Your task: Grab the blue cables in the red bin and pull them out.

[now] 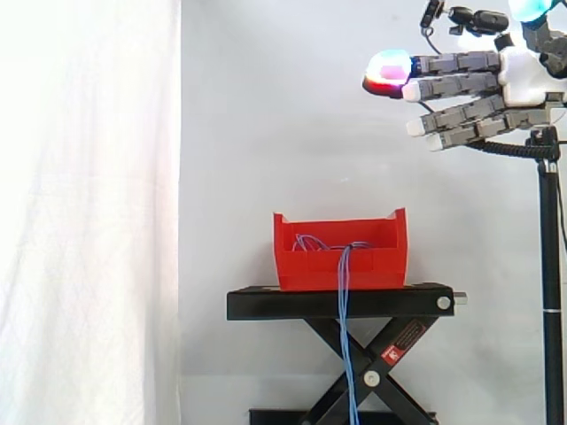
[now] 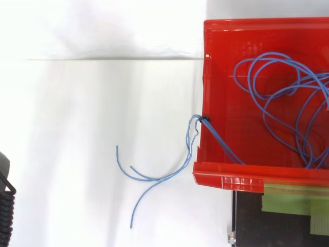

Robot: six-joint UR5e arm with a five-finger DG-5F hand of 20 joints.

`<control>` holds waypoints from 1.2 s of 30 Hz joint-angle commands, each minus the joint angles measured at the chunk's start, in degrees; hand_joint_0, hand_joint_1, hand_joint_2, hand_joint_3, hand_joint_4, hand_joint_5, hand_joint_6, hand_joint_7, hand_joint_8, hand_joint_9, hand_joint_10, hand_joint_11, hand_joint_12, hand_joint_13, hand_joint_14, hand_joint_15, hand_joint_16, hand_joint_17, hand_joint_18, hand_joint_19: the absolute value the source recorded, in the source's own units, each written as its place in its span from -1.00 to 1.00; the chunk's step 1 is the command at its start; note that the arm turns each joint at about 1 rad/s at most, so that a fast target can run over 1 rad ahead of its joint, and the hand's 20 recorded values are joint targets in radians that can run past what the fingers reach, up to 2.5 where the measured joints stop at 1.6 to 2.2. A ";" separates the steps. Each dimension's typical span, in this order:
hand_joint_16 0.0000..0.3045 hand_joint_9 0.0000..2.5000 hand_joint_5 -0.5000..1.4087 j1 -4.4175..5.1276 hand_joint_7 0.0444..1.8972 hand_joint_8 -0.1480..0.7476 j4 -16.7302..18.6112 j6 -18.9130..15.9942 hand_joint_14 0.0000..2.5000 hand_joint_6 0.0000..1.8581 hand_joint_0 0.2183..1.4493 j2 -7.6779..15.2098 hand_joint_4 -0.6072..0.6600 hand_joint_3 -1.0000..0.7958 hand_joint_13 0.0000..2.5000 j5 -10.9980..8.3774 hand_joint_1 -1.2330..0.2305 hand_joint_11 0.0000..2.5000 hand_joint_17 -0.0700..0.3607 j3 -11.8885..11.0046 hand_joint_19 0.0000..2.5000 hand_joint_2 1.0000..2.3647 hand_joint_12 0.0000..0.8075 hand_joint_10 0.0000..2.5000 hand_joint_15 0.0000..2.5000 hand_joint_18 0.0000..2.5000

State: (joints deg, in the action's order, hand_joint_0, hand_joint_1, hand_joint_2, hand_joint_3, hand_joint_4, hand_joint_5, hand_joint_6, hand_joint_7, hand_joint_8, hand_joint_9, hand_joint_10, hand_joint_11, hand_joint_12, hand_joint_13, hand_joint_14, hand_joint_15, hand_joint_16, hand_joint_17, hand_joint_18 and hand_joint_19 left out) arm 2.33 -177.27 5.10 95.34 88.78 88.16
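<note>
Item: hand (image 1: 523, 75), fingers straight and empty, high right of bin (image 1: 306, 266); risk I log: tangled cables (image 1: 346, 336) snag the rim, tipping it.

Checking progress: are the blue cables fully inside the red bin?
Partly out. Loops of the blue cables lie in the red bin; ends hang over its wall.
</note>
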 commanded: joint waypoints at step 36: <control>-0.73 -0.75 -0.27 -0.04 -0.93 -0.39 -0.71 -2.60 -1.00 -1.00 -0.33 0.03 0.10 -1.00 -0.86 0.69 -0.43 -1.00 -0.24 0.00 -1.00 -1.00 -0.21 -1.00 -1.00 -1.00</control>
State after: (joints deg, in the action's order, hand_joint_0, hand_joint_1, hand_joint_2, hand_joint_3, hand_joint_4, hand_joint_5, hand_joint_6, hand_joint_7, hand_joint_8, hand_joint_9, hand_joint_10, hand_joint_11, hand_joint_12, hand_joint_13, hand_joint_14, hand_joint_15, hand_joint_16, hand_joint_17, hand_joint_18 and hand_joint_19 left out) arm 2.34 -178.46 2.45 95.32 89.44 88.15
